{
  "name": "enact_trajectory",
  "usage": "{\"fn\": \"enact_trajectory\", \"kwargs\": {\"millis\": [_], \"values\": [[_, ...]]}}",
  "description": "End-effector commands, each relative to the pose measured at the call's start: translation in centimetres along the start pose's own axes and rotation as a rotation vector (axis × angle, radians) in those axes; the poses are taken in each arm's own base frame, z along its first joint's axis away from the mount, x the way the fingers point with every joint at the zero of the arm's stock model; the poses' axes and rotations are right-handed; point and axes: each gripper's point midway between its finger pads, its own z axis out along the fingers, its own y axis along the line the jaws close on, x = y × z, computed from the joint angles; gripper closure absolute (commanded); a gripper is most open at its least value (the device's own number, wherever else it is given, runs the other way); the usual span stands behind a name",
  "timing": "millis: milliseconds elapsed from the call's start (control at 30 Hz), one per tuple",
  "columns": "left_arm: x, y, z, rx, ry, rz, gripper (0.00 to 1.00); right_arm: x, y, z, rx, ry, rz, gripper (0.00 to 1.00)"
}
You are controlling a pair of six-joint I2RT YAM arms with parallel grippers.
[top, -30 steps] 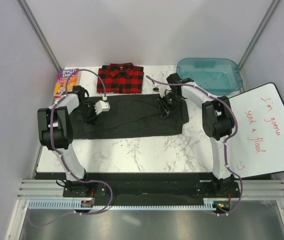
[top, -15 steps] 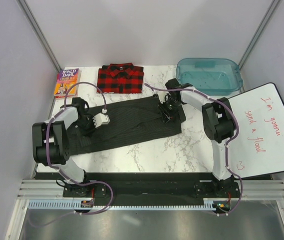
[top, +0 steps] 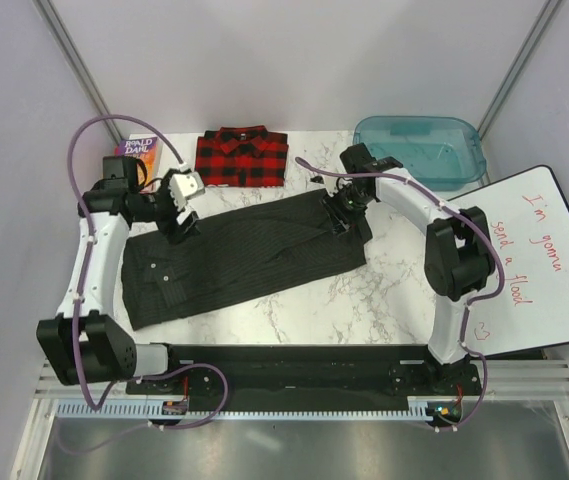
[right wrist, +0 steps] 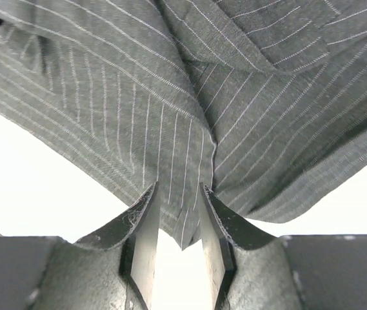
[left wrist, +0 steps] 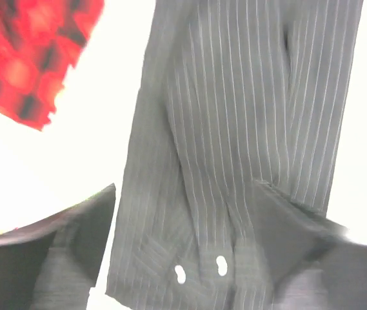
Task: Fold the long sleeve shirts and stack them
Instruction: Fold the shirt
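**Pinstripe shirt mid-fold, right end free**

My left gripper hangs spread above the pinstripe shirt, which lies askew mid-table, near the folded plaid shirt. My right gripper hovers above the pinstripe's right edge. Next, I judge: grip the left end and square it. Blur smears my left fingertips.

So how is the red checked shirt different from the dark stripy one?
The plaid shirt is red and black; the pinstriped shirt is dark grey with pale lines. The plaid shirt is folded small; the pinstriped shirt lies stretched out long. Nothing touches the plaid shirt; the right tool hovers over the pinstriped shirt. Both lie on the marble table.
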Motion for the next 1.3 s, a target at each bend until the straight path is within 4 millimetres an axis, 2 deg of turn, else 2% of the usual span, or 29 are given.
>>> {"fn": "enact_trajectory", "kwargs": {"millis": [0,67,100,133,167,200,267,300,367,400,433,500,567,733,800,867,900,933,1033,1133,1267], "values": [[-7.7,-0.3,-0.3,0.076,-0.359,-0.138,0.01,0.4,0.4,-1.5,0.019,-0.012,-0.022,0.62],[-8.3,0.2,0.9,0.119,-0.368,-0.250,0.01,0.5,0.5,-1.2,0.010,-0.011,-0.008,0.62],[-6.9,1.5,2.8,0.109,-0.291,-0.317,0.01,0.7,0.5,-0.8,0.006,0.000,-0.001,0.62],[-7.5,3.0,2.8,0.083,-0.265,-0.321,0.03,0.5,0.4,-0.8,0.012,0.000,0.008,0.61],[-6.6,3.4,3.3,0.082,-0.219,-0.336,0.05,0.6,0.3,-0.6,0.018,0.007,0.015,0.61],[-4.6,4.3,4.4,0.059,-0.153,-0.324,0.07,0.6,0.1,-0.6,0.022,0.006,0.022,0.62],[-0.9,5.6,5.3,-0.021,-0.023,-0.191,0.10,0.9,0.2,0.1,0.025,0.018,0.044,0.62],[1.7,5.0,6.5,-0.004,0.050,-0.142,0.16,1.2,0.3,0.4,0.028,0.033,0.049,0.62],[5.4,5.1,6.9,-0.020,0.191,-0.118,0.26,1.6,0.8,1.3,0.019,0.052,0.060,0.62],[7.7,4.4,7.3,0.008,0.248,-0.105,0.36,2.0,0.9,1.8,0.022,0.063,0.060,0.63],[8.9,4.1,7.4,0.017,0.287,-0.103,0.39,1.9,1.4,2.2,0.018,0.068,0.051,0.62],[11.9,3.0,7.2,0.038,0.361,-0.119,0.41,2.2,1.8,3.3,0.023,0.092,0.036,0.63],[13.7,2.3,6.9,0.052,0.404,-0.136,0.43,2.6,1.8,4.6,0.024,0.118,0.022,0.64],[18.9,-0.4,6.0,0.089,0.514,-0.192,0.47,3.5,0.1,7.7,0.069,0.173,0.015,0.65],[20.9,-1.5,5.4,0.106,0.567,-0.209,0.49,2.8,-0.4,8.1,0.083,0.170,0.010,0.66],[22.2,-2.5,5.1,0.126,0.606,-0.218,0.52,2.9,-1.4,9.0,0.110,0.192,0.002,0.66],[22.5,-2.8,4.8,0.132,0.607,-0.211,0.53,2.1,-2.1,8.9,0.130,0.183,-0.021,0.67],[22.7,-3.2,4.6,0.140,0.613,-0.205,0.53,2.4,-2.7,9.5,0.146,0.202,-0.029,0.67],[22.6,-4.7,4.5,0.166,0.601,-0.175,0.54,1.4,-4.5,9.9,0.189,0.198,-0.056,0.67],[22.1,-5.2,4.4,0.171,0.592,-0.164,0.55,1.1,-6.1,9.7,0.232,0.212,-0.070,0.68],[19.9,-6.2,5.0,0.221,0.558,-0.135,0.55,3.0,-9.1,9.0,0.286,0.261,-0.063,0.69]]}}
